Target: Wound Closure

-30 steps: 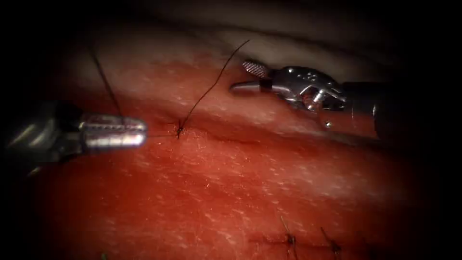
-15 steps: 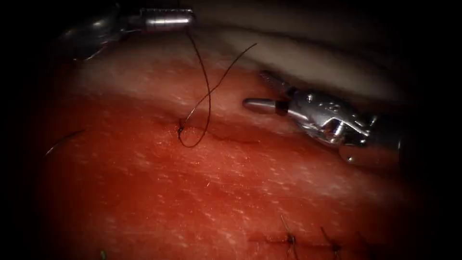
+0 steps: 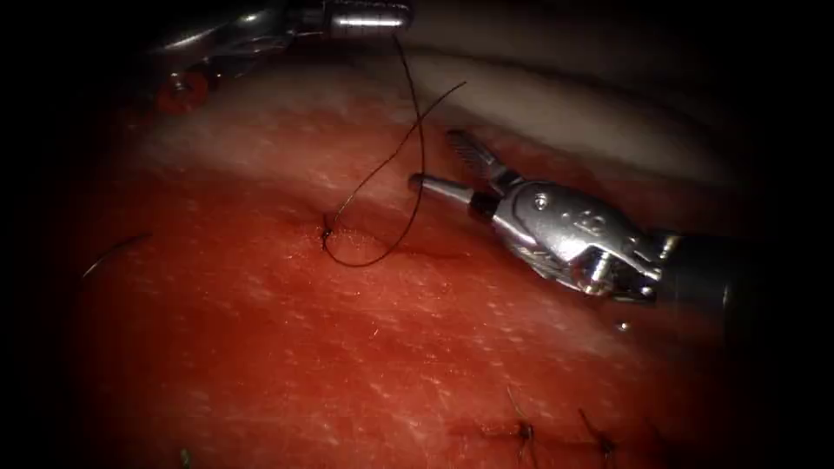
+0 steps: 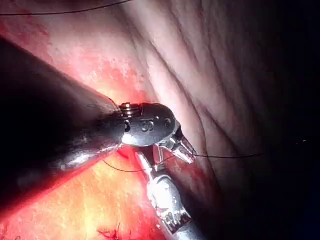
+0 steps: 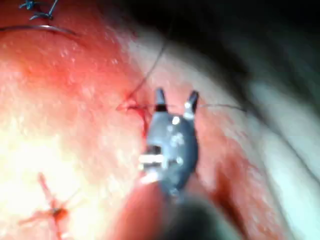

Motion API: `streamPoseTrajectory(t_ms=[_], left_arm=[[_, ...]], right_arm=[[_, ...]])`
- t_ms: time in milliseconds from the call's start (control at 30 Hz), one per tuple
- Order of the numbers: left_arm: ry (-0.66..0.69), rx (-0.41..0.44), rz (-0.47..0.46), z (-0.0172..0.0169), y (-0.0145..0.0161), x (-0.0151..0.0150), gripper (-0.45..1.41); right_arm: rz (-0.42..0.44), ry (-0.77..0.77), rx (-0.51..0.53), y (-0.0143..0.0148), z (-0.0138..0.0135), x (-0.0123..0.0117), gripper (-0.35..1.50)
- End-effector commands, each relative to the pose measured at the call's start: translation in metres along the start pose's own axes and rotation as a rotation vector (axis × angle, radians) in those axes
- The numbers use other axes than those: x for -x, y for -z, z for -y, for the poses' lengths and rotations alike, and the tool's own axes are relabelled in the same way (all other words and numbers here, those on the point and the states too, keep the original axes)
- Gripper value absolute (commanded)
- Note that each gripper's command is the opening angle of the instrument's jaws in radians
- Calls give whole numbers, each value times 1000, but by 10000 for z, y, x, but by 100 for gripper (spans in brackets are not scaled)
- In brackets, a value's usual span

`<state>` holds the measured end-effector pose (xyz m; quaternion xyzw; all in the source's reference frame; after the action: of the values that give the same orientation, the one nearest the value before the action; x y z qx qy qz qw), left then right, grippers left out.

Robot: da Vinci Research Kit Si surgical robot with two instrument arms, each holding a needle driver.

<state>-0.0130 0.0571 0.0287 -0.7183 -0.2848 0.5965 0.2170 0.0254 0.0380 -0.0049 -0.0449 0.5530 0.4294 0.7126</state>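
Two tools flank the knot (image 3: 325, 233) on the tissue (image 3: 417, 347). Left hand (image 3: 369, 16), beyond the knot, grips the thread (image 3: 420, 165); right hand (image 3: 439, 165), gaping and empty, sits right of its loop. Needle (image 3: 113, 252) lies left, apparently free. Keep tension gentle.

Two claws (image 3: 439, 161) (image 3: 369, 17), one needle (image 3: 113, 252), one thread (image 3: 408, 200), two finished stitches (image 3: 523, 430).

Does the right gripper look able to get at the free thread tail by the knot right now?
Probably yes. The right gripper is open, holding nothing, beside the free thread tail rising from the knot. The left gripper holds the other strand, which crosses close by.
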Motion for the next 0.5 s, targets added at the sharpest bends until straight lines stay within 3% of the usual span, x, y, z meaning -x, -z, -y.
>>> streamPoseTrajectory(t_ms=[33, 100, 200, 500], left_arm=[[-2, 4, -1, 5, -3, 9, -35], [-9, 4, -4, 16, -3, 21, -35], [-23, -28, 3, 29, 1, 44, -35], [-47, -108, 43, 67, 18, 124, -35]], right_arm=[[-11, 1, -27, -20, 10, 4, 22], [-18, 10, -62, -32, 21, 5, -8], [-56, 38, -100, -35, 30, -1, -32], [-184, 40, -136, -28, 42, -22, -35]])
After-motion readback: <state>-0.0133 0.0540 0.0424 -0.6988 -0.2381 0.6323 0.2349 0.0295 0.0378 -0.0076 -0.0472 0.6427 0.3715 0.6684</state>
